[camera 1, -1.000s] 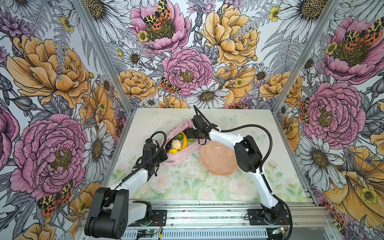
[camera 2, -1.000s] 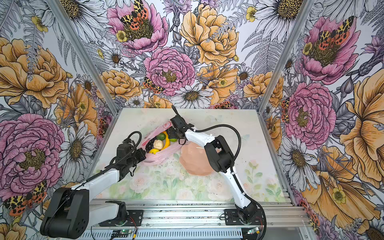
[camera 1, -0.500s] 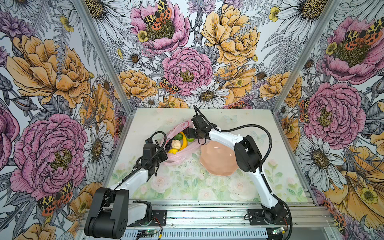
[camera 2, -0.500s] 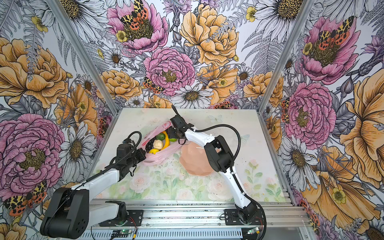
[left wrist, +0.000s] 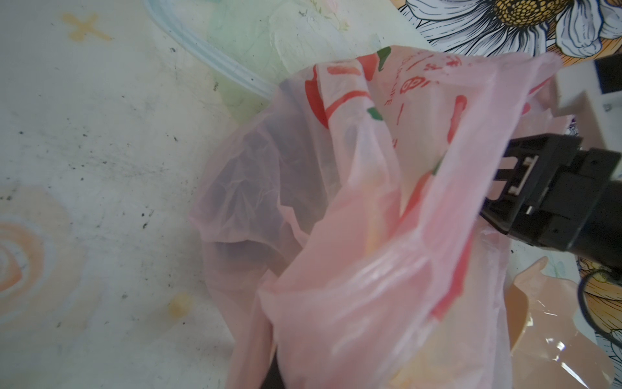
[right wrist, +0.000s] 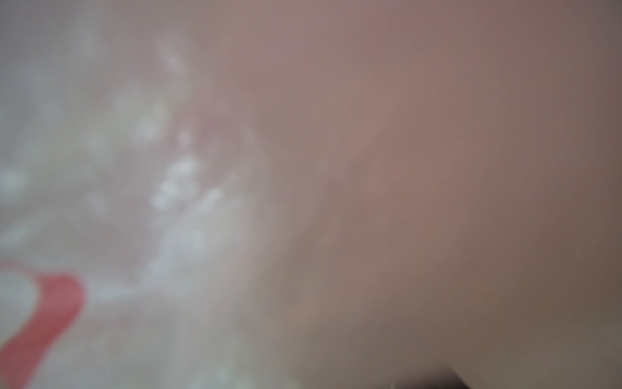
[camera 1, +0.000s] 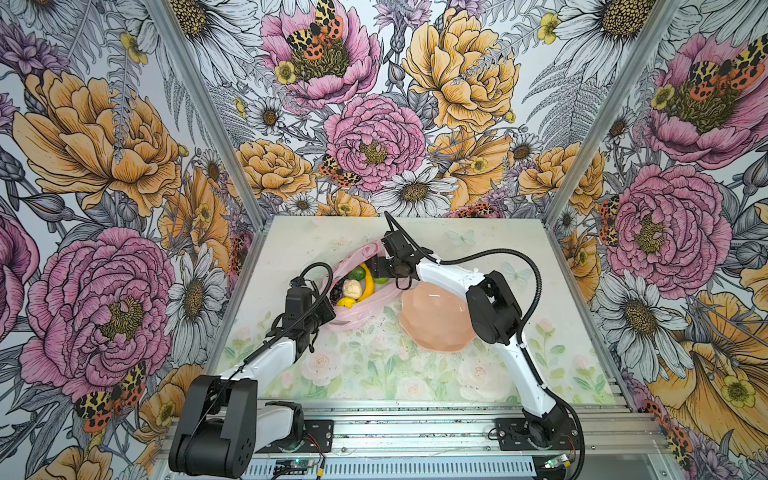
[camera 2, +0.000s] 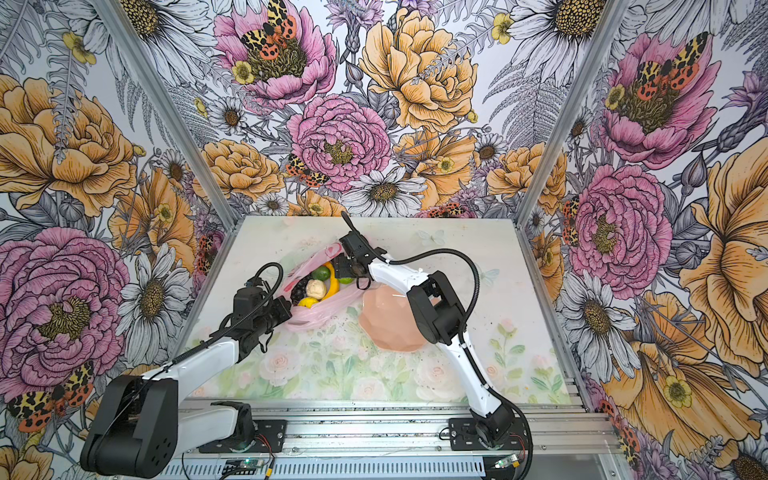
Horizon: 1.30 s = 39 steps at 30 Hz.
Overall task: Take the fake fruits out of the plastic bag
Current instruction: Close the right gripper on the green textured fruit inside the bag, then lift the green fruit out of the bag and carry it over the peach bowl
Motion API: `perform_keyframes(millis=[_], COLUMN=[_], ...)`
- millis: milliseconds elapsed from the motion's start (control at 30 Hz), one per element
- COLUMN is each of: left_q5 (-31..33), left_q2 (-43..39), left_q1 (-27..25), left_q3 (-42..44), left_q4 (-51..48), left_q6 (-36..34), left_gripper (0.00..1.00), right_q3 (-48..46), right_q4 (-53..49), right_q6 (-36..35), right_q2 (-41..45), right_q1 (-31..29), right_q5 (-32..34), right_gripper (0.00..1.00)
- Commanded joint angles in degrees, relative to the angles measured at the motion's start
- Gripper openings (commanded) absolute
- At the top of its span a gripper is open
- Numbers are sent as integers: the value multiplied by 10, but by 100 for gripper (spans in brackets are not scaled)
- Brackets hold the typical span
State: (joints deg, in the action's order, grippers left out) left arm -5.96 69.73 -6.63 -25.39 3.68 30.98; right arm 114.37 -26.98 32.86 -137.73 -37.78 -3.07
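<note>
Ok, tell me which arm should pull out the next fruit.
Right. The right gripper is already at the mouth of the plastic bag, beside the banana. The left gripper is shut on the bag's edge and holds it open, so it is not free.

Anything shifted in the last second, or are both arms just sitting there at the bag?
No visible change. The right gripper stays at the mouth of the plastic bag beside the banana, its fingers hidden by the film. The left gripper stays shut on the bag's edge. The fake fruits remain inside; the bowl still looks empty.
</note>
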Motion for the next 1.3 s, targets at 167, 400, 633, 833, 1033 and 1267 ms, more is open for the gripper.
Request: perform_keyframes(millis=[167, 400, 633, 833, 1033, 1267], left_q5=[16, 16, 10, 6, 7, 7], left_q2=[-14, -14, -8, -4, -4, -3], left_q1=[-4, -3, -3, -4, -3, -4], left_q3=[0, 0, -3, -6, -6, -6], left_q4=[-1, -1, 1, 1, 1, 1], left_q6=[-6, -5, -9, -9, -9, -9], left_gripper=[0, 0, 0, 0, 0, 0], right_q3=[15, 4, -7, -21, -69, -155], right_q4=[-18, -18, -18, -18, -18, -18], right_q6=[-5, -9, -13, -24, -30, -39], right_q2=[-4, 31, 58, 90, 148, 236], right_q1=[1, -4, -8, -15, -16, -16], right_q5=[-12, -8, -11, 0, 10, 33], right_gripper=[66, 61, 58, 58, 58, 57])
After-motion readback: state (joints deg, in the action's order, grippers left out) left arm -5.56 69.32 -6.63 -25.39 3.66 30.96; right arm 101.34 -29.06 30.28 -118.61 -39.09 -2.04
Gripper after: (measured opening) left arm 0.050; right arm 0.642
